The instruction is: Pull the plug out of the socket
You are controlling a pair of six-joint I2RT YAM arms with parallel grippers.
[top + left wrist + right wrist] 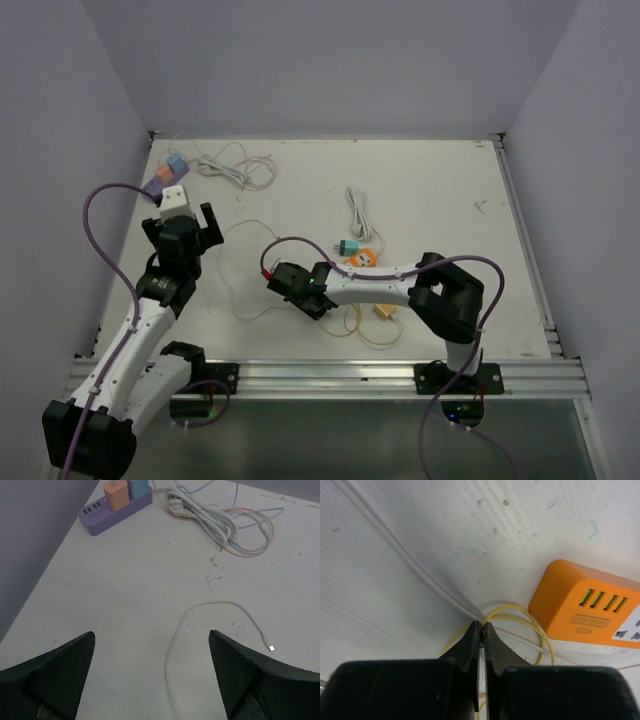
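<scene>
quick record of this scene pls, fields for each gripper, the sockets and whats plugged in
left gripper: open, facing the purple power strip, not touching it
right gripper: shut, tips at the yellow cable, beside the orange socket block
purple power strip: far left corner; orange plug and blue plug seated in it
task state: teal plug and yellow plug already off the orange socket block

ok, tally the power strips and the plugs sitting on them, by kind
Strips: 2, purple strip and orange strip
Plugs: 2, orange plug and blue plug on the purple strip
Total: 4
</scene>
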